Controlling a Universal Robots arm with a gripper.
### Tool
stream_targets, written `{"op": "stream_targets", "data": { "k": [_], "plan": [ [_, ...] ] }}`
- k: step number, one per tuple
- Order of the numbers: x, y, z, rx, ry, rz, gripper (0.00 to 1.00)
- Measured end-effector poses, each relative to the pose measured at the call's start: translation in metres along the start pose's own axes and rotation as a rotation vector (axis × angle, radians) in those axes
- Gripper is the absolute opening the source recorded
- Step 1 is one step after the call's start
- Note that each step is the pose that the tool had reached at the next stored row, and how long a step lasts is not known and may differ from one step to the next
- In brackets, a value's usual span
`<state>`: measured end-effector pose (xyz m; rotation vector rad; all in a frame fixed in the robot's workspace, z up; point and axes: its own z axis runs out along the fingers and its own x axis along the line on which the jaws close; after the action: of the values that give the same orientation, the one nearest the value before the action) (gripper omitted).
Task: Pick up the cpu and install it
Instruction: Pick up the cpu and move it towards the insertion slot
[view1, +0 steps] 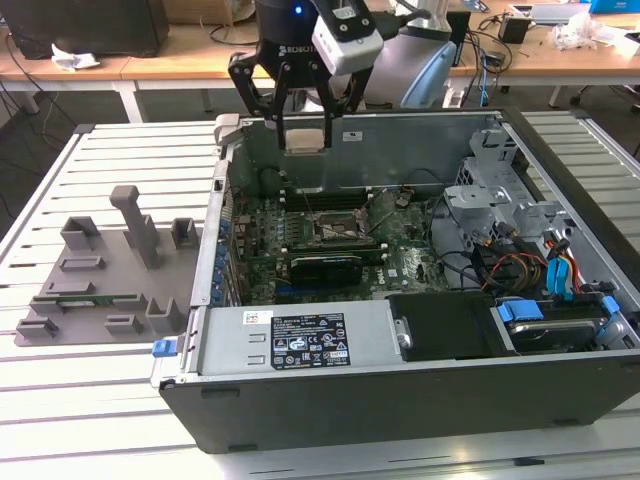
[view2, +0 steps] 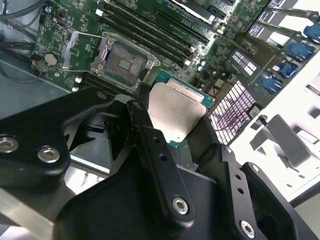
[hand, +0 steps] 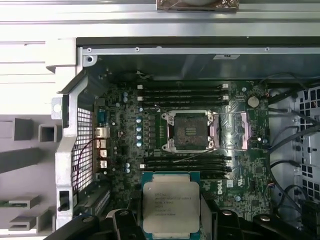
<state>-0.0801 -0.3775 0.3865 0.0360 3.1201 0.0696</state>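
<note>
My gripper (view1: 304, 137) hangs above the inside of the open computer case, shut on the cpu (view1: 304, 138), a flat square chip with a silvery top plate. In both wrist views the cpu (view2: 175, 112) (hand: 171, 204) sits level between the black fingers (view2: 145, 132), held by two opposite edges. The motherboard socket (view1: 335, 230) (hand: 190, 131) (view2: 125, 62) lies open below, its metal retention frame swung aside, with bare contacts showing. The chip is well above the socket and off to one side of it.
The case (view1: 420, 395) lies on its side on a slatted white table (view1: 90, 400). Memory slots (hand: 182, 92), a drive cage (view1: 500, 190) and cables (view1: 520, 270) surround the socket. A grey fixture with blocks (view1: 110, 270) stands at the exterior view's left.
</note>
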Motion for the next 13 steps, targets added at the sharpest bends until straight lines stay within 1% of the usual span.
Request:
{"op": "stream_targets", "data": {
  "k": [8, 10, 13],
  "plan": [
    [-0.0004, -0.0004, 0.0151, 0.0000, 0.0000, 0.000, 0.55],
    [-0.0004, -0.0005, 0.0216, 0.0000, -0.0001, 0.000, 0.55],
    [-0.0002, -0.0004, 0.0287, 0.0000, 0.0000, 0.000, 0.55]
  ]
}}
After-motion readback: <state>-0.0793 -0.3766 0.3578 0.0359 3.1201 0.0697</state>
